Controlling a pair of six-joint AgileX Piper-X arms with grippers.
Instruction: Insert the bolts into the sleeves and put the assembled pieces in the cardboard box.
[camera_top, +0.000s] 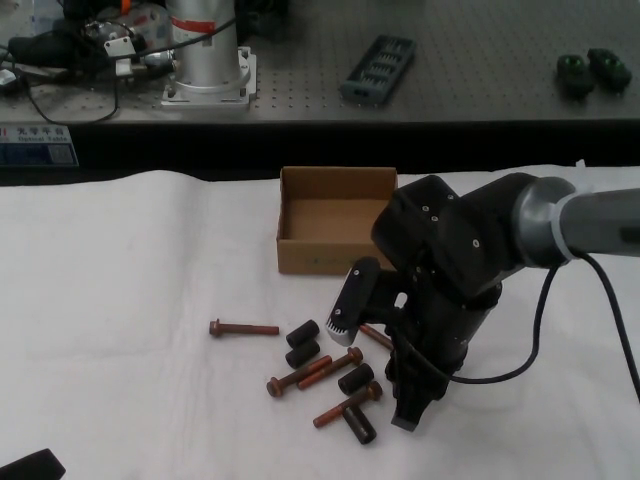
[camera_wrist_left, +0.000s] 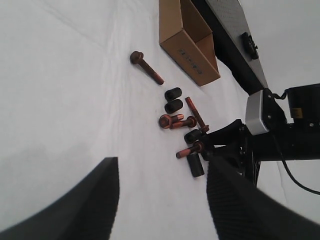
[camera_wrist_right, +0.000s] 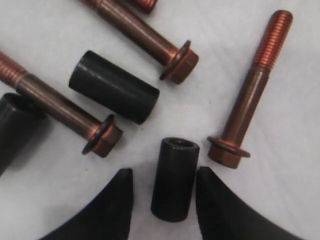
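Looking over the white cloth (camera_top: 130, 260) on your bench, you see the right gripper (camera_wrist_right: 164, 172) spread open astride one black sleeve (camera_wrist_right: 175, 185) among the bolts (camera_wrist_right: 245, 100) mid-bench. The left gripper (camera_wrist_left: 162, 200) gapes wide. The cardboard box (camera_top: 320, 255) sits toward the far edge, a perforated table (camera_top: 450, 90) behind.

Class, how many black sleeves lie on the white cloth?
4. Two sleeves lie together by the lone bolt's threaded end; a third among the bolts; the fourth nearest the camera. The right arm may hide others.
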